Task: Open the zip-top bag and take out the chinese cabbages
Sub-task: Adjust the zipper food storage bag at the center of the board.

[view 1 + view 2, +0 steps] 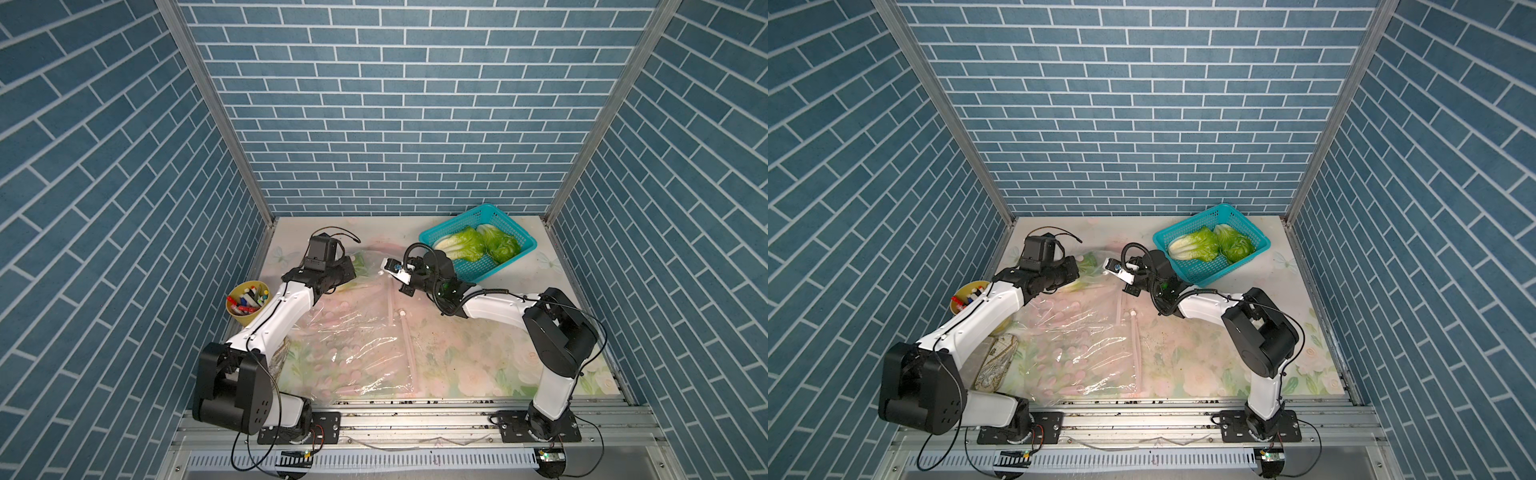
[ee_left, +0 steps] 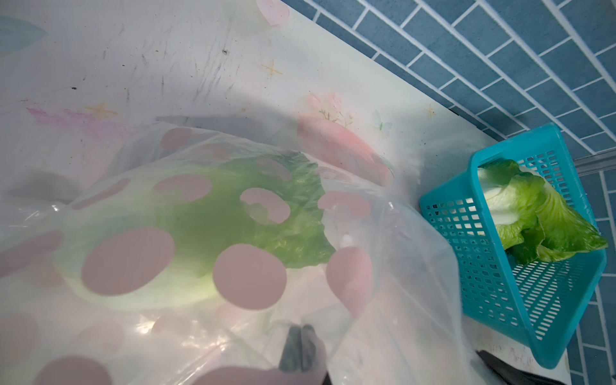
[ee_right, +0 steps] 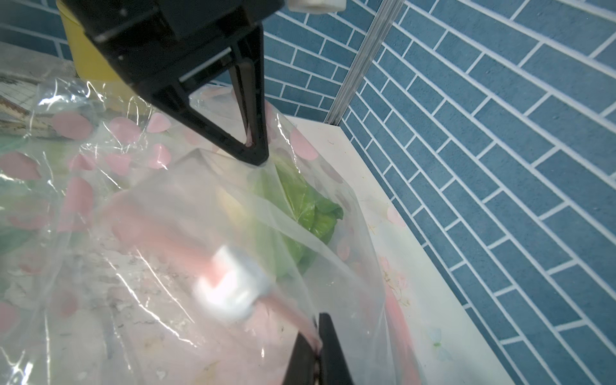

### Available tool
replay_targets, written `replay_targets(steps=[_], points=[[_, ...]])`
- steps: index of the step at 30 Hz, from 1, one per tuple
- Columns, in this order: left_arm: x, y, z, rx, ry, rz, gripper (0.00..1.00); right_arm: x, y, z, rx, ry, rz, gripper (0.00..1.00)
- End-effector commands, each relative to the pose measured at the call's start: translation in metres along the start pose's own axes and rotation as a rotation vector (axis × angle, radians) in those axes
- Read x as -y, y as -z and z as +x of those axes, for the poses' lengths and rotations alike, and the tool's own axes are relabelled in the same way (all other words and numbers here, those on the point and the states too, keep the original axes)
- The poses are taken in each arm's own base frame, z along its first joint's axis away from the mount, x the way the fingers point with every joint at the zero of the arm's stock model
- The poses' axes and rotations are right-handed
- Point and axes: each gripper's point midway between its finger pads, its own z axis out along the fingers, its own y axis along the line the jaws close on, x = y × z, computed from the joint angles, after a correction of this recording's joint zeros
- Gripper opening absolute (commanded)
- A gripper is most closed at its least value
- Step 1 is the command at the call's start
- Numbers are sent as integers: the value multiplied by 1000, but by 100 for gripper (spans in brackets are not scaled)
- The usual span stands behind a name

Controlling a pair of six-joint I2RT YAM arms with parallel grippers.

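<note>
The zip-top bag [image 1: 353, 332], clear film with pink dots, lies across the table between my arms, its mouth end raised. One of the chinese cabbages [image 2: 200, 233] is still inside it, also seen in the right wrist view [image 3: 310, 206]. Two more cabbages [image 1: 461, 245] [image 1: 500, 245] lie in the teal basket [image 1: 482, 270]. My left gripper [image 2: 300, 346] is shut on the bag's film at its far rim [image 3: 250, 146]. My right gripper [image 3: 316, 350] is shut on the bag's pink zip strip, just past the white slider [image 3: 230, 286].
A yellow cup of markers [image 1: 247, 303] stands by the left wall behind my left arm. A patterned pouch [image 1: 996, 361] lies under that arm. The basket [image 2: 500, 283] sits at the back right corner, close to my right wrist. Brick-pattern walls enclose three sides.
</note>
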Motion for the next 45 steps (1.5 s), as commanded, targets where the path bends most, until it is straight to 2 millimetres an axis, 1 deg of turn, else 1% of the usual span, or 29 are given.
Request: replay_targets(steps=[1, 3, 5, 6, 7, 8, 9, 10, 11, 14, 15, 17, 19, 22, 24, 25, 27, 29, 31, 33, 36, 37, 39, 42, 45], points=[[1, 13, 0, 5, -35, 26, 0, -7, -6, -10, 62, -13, -53, 0], [4, 21, -5, 20, -50, 37, 0, -14, -8, -7, 63, -33, -86, 0], [8, 28, -9, 31, -76, 50, 0, -15, -9, -8, 72, -54, -97, 0], [10, 32, -12, 36, -99, 58, 10, -15, -9, -9, 80, -61, -96, 0], [12, 38, -14, 42, -133, 57, 38, -14, -8, -10, 84, -68, -95, 0], [14, 44, -16, 50, -172, 58, 61, -14, -8, -11, 85, -71, -97, 0], [15, 52, -20, 67, -221, 54, 72, -13, -7, -14, 85, -72, -100, 0], [14, 62, -23, 87, -264, 36, 75, -14, -5, -15, 84, -78, -110, 0], [11, 69, -26, 107, -292, 11, 76, -14, -4, -17, 85, -83, -119, 0], [12, 101, -33, 183, -415, -7, 78, -12, 2, -22, 81, -138, -164, 0], [16, 111, -32, 208, -468, 14, 78, -10, 4, -24, 90, -162, -178, 0], [30, 126, -25, 251, -592, 95, 79, -8, 5, -27, 119, -196, -194, 0], [47, 136, -2, 244, -777, 228, 79, -5, 6, -30, 149, -220, -195, 0], [60, 150, 30, 212, -970, 355, 74, -5, 7, -35, 171, -240, -214, 0], [66, 156, 45, 192, -1060, 416, 72, -6, 7, -37, 179, -248, -223, 0], [68, 158, 48, 189, -1089, 434, 71, -6, 7, -38, 185, -252, -225, 0], [69, 155, 52, 175, -1144, 453, 69, -7, 8, -39, 188, -256, -235, 0], [72, 148, 54, 157, -1191, 458, 68, -7, 9, -42, 195, -260, -244, 0], [75, 137, 52, 138, -1218, 437, 66, -7, 11, -45, 202, -264, -251, 0], [82, 128, 50, 137, -1238, 454, 65, -9, 11, -46, 203, -268, -255, 0], [97, 115, 54, 128, -1268, 500, 65, -10, 13, -44, 199, -271, -257, 0], [100, 110, 54, 120, -1273, 508, 63, -10, 13, -44, 199, -271, -257, 0], [105, 100, 55, 100, -1277, 520, 59, -11, 15, -46, 201, -272, -258, 0], [110, 91, 53, 86, -1270, 537, 46, -11, 17, -48, 205, -268, -265, 0], [111, 84, 51, 76, -1278, 532, 33, -12, 17, -46, 200, -269, -270, 0]])
